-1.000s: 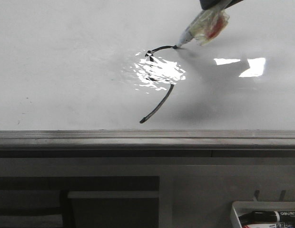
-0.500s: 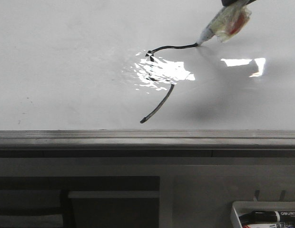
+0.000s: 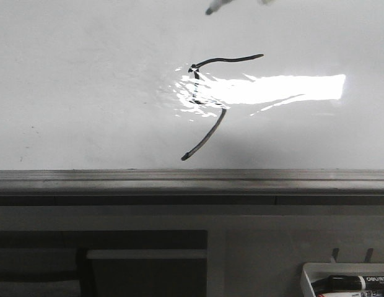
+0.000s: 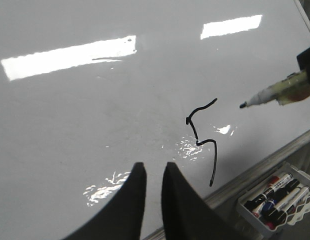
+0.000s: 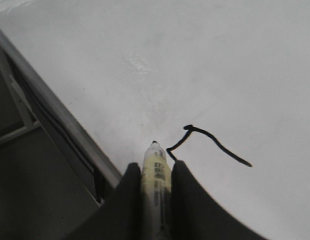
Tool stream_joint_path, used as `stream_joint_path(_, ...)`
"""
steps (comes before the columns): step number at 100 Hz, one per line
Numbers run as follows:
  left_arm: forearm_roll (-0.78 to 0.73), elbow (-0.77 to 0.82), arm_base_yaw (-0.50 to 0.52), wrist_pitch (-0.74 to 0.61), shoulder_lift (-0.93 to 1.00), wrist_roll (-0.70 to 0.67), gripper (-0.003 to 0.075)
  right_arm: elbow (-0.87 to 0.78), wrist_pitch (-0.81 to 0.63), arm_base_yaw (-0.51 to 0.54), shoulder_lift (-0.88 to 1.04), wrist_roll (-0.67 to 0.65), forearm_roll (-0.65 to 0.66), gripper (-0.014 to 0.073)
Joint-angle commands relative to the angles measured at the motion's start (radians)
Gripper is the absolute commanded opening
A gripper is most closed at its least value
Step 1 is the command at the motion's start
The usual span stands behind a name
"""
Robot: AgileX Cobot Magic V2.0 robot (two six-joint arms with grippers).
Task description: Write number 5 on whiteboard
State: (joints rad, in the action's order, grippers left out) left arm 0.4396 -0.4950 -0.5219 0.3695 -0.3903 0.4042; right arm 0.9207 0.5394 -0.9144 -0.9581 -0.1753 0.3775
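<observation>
Three strokes making up the number 5: wavy top bar, short upright, curved tail trailing off toward 7 o'clock. Thin, black, slightly uneven in weight; partly washed out by glare through the middle in the front view, read whole in the left wrist view. Sits near the centre of the whiteboard, at roughly 12 o'clock from the grey metal rail along the lower edge.

Board: glossy, hard, flat, stiff; likely slick under a tip, so light even pressure judged enough. Fresh ink probably smears if brushed.

Marker pinched between the fingers of the right gripper, held along the barrel, dark tip pointing out past the fingertips and apart from the surface. Slim cylinder, pale yellowish wrap, presumably light and rigid; mid-barrel grip judged sound for steering the tip. In the front view only the tip shows, at 12 o'clock.

Left gripper hovering above the board, jaws narrow with a slim gap, holding nothing.

Small white tray of spare markers at 4 o'clock, off the board.
</observation>
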Motion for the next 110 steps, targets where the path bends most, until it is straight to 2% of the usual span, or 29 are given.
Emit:
stream_joint_path(1,0.007,-0.066,0.002,-0.01,-0.024,0.073,0.0181,-0.004,-0.097,-0.029,0.009,0.064,0.033,-0.0041)
stream_joint_path(13,0.019,-0.137,0.002,0.153,-0.083,0.232,0.0364,-0.047,-0.136,-0.056,-0.004,0.111,0.038,-0.0041)
stream_joint_path(20,0.05,-0.18,0.002,0.254,-0.132,0.315,0.0407,-0.054,-0.153,-0.068,-0.017,0.151,0.04,-0.0043)
stream_joint_path(30,0.139,-0.234,0.002,0.382,-0.2,0.466,0.0405,-0.054,-0.199,-0.089,-0.031,0.208,0.042,-0.007)
stream_joint_path(48,0.312,-0.303,0.002,0.468,-0.313,0.652,0.0403,-0.054,-0.273,-0.127,-0.054,0.238,0.042,-0.0069)
stream_joint_path(62,0.33,-0.355,-0.017,0.503,-0.384,0.698,0.0403,-0.054,-0.273,-0.176,-0.065,0.238,0.042,-0.0069)
stream_joint_path(77,0.325,-0.393,-0.117,0.512,-0.447,0.736,0.0403,-0.054,-0.292,-0.227,-0.072,0.238,0.046,-0.0069)
stream_joint_path(85,0.276,-0.404,-0.175,0.511,-0.487,0.736,0.0398,-0.054,-0.305,-0.242,-0.072,0.238,0.046,-0.0069)
stream_joint_path(98,0.239,-0.404,-0.244,0.505,-0.545,0.734,0.0336,-0.054,-0.334,-0.253,-0.072,0.238,0.044,-0.0069)
stream_joint_path(110,0.251,-0.404,-0.253,0.47,-0.581,0.726,0.0272,-0.054,-0.339,-0.264,-0.072,0.238,0.033,-0.0069)
